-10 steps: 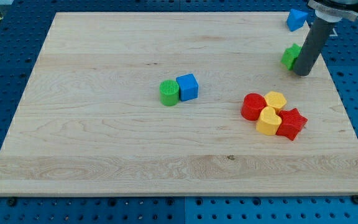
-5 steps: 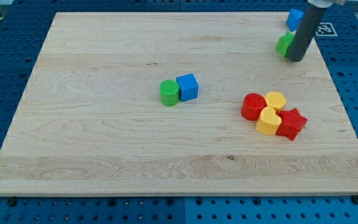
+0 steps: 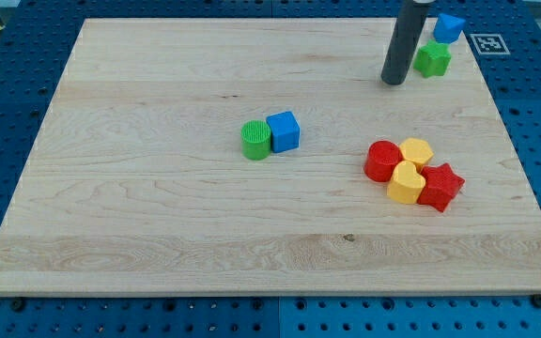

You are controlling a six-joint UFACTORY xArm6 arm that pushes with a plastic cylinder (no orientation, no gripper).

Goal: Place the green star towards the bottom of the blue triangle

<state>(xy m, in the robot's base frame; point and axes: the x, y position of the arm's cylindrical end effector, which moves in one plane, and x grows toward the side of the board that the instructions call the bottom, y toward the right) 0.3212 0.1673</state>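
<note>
The green star lies near the board's top right corner, just below and slightly left of the blue triangle, close to it. My tip is down on the board to the left of the green star, a small gap apart from it. The rod rises from there out of the view's top.
A green cylinder and a blue cube touch near the board's middle. A cluster of a red cylinder, a yellow hexagon, a yellow heart and a red star lies at the right. The wooden board's right edge is near the star.
My tip moved up the board and then left, from the star's right side to its left. The green star slid up toward the blue triangle.
</note>
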